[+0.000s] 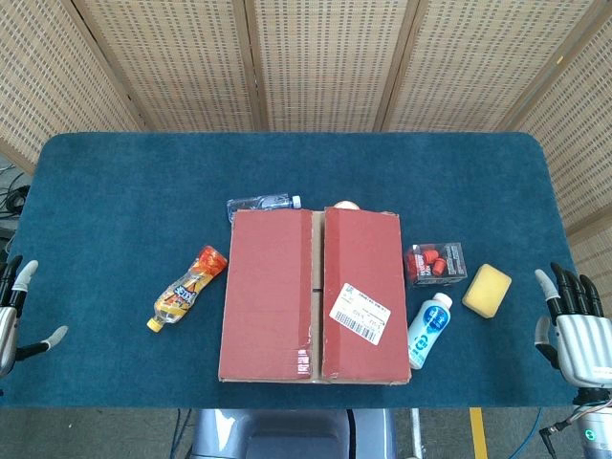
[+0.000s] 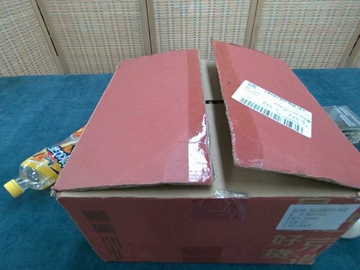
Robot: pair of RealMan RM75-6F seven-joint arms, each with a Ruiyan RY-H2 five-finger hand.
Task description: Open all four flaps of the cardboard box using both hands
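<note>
Two top flaps meet at a front-to-back seam; left flap [image 1: 268, 292] inboard of my empty, spread left hand [image 1: 14, 311], right flap [image 1: 363, 292] inboard of my empty, spread right hand [image 1: 574, 320].

A staged robot test room, lab-like: a table [image 1: 115, 210] covered in blue cloth stands before folding woven screens [image 1: 316, 62], with cables [image 1: 559, 430] trailing on the floor at the near right.

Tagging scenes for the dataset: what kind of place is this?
Probably a lab or staged test setup, not a home: a table with blue cloth, woven screen panels behind it, and a cardboard box ringed by assorted props like a yellow sponge.
</note>
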